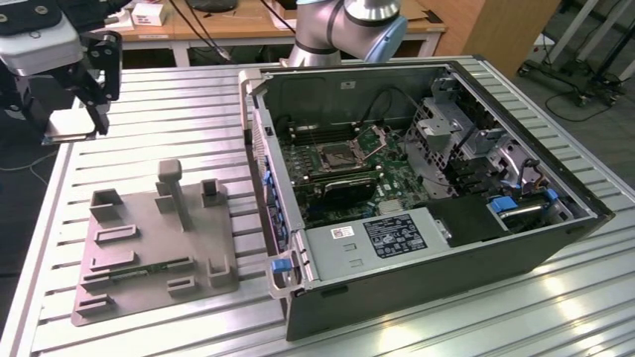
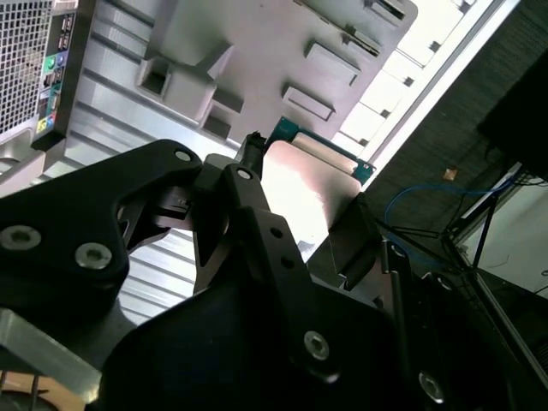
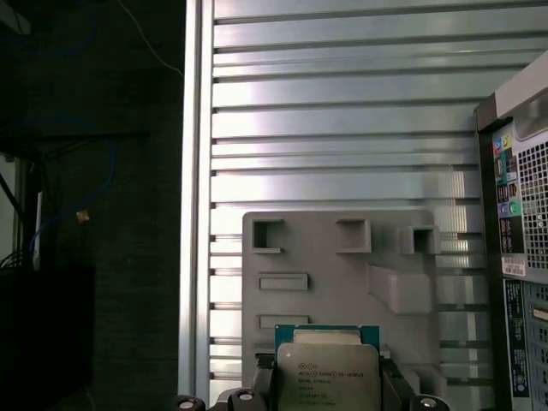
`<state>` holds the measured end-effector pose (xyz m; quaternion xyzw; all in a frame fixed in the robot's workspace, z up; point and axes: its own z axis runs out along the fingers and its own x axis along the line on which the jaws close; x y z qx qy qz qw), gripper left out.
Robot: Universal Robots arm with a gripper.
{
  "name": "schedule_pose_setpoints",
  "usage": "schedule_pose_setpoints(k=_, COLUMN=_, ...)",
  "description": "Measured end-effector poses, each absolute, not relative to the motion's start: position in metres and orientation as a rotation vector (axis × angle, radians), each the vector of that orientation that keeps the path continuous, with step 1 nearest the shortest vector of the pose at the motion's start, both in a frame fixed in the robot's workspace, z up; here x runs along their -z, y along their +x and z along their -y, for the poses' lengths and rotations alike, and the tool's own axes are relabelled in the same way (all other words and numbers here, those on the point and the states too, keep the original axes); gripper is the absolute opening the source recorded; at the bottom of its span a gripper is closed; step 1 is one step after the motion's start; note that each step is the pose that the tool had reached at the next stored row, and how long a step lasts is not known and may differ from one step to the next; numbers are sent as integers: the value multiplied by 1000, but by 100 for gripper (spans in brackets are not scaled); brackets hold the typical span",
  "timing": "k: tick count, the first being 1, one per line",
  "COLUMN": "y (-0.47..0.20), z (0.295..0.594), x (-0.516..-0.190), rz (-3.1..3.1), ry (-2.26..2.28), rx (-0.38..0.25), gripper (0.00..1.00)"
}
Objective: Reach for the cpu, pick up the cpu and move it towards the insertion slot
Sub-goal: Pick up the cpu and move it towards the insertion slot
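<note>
cpu (image 3: pixel 328 374): thin square with a silvery-white lid, small dark print on it, and a green board edge showing round the lid. The lid glares bright in the second wrist view. The gripper (image 2: pixel 304 204) has its jaws clamped on two opposite edges of the cpu. Black fingers (image 2: pixel 257 227) sit either side, with the lid face bare between them. In the exterior view the cpu hangs in the air at the far end on the exterior view's left, near the table edge.

Next out is the grey fixture (image 1: pixel 149 238), well apart from the cpu, with upright posts on it. A green memory stick (image 1: pixel 149 269) lies in a long recess on its near side.

The slatted aluminium table (image 1: pixel 178 126) has bare slats between the fixture and the gripper, and across to the case. In the first wrist view the table edge drops to dark floor not far to one side of the cpu.

The computer case (image 1: pixel 555 245) lies on its side, open face up, on the exterior view's right. Its upright side wall (image 1: pixel 260 149) stands between the cpu and the board.

The insertion slot (image 1: pixel 337 155) is inside the case, well apart from the cpu. It has a silver frame and a dark centre.
- The retaining frame (image 1: pixel 380 136) is hinged up just beside it.
- Black cables (image 1: pixel 392 100) hang beyond it.
- A dark component (image 1: pixel 347 192) sits just in front.
- The space straight above the slot is open.
</note>
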<state>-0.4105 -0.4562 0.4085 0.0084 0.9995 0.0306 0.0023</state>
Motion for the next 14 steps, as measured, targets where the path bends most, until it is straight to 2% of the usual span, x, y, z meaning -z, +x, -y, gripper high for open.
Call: schedule_pose_setpoints(k=14, y=-398, z=456, x=-409, rz=-3135, ry=26, rx=-96, gripper=55)
